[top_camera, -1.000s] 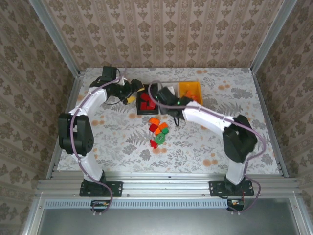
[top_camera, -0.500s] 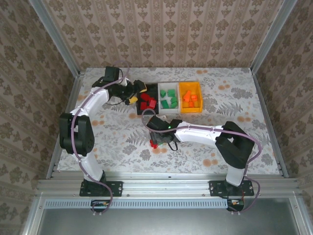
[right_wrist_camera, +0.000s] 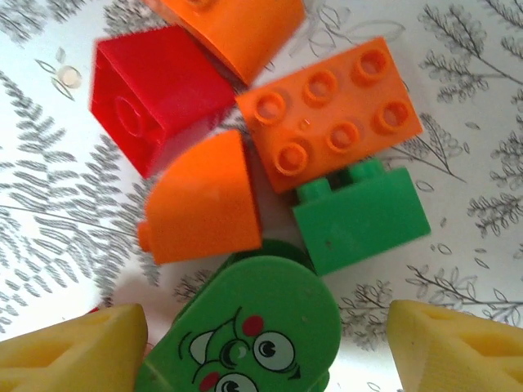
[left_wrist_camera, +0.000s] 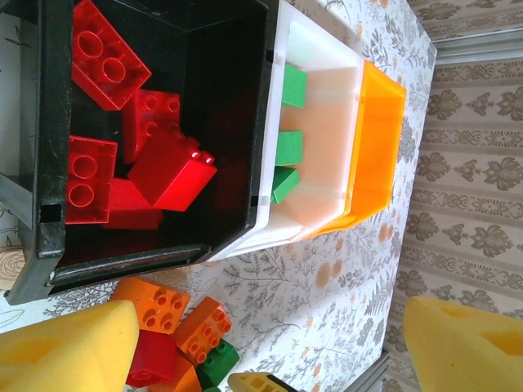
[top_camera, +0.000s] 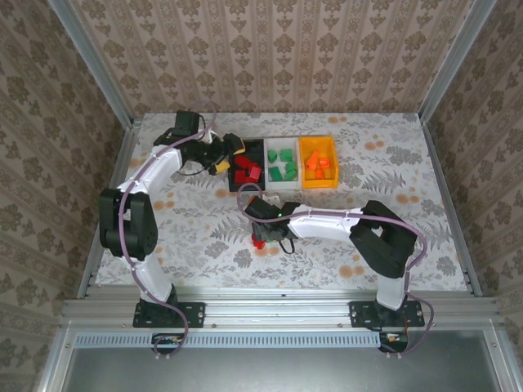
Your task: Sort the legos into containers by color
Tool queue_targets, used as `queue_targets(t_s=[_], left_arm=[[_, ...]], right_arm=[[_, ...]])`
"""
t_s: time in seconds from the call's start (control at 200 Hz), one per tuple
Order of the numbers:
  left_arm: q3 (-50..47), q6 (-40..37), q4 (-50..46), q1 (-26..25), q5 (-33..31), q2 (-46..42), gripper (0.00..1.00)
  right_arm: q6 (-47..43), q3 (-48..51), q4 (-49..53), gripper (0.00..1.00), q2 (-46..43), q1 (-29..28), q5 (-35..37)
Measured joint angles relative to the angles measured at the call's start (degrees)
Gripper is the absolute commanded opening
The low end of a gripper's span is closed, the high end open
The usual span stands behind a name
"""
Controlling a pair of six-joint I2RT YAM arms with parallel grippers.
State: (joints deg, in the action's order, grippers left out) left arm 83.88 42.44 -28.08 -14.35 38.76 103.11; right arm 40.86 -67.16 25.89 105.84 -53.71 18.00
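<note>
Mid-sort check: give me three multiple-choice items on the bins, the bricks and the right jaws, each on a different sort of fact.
1. Which bin stands in the middle of the row? A black; B white; C orange.
2. What colour is everything inside the black bin? A red; B green; C orange.
3. How do the jaws of the right gripper stand above the loose pile? A open; B shut on a red brick; C shut on a bin's rim.

Answers: 1 B, the white bin sits between the black bin and the orange bin. 2 A, only red bricks lie in it. 3 A, the yellow pads stand wide apart and clamp nothing.
</note>
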Motion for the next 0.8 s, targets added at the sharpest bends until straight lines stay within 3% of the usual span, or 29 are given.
queue_targets(t_s=[0.235,0.46,0.535,0.68,0.8], left_arm=[[0.00,-0.02,0.00,0.00,-0.02,0.00,0.86],[0.00,-0.04,0.00,0.00,-0.07,0.00,0.86],[0.00,-0.07,-0.02,-0.07,-0.22,0.00,0.86],[0.00,-0.22,-0.04,-0.20,-0.24,0.00,0.86],[0.00,-0.24,-0.15,-0.20,-0.24,0.00,0.86]], right_arm=[[-0.74,7.15,0.17,0.69,-4.46,3.21,-0.52],[-3.65,6.12,-1.66,0.64,-2.86,4.52,-3.74],[-4.92,4.72,-2.08,0.59,-1.27,4.52,-4.15],[-6.88,4.11,-2.14,0.37,-0.46,4.59,-4.26],[-7.61,4.39,-1.77,0.32,-1.27,4.20,-2.43]])
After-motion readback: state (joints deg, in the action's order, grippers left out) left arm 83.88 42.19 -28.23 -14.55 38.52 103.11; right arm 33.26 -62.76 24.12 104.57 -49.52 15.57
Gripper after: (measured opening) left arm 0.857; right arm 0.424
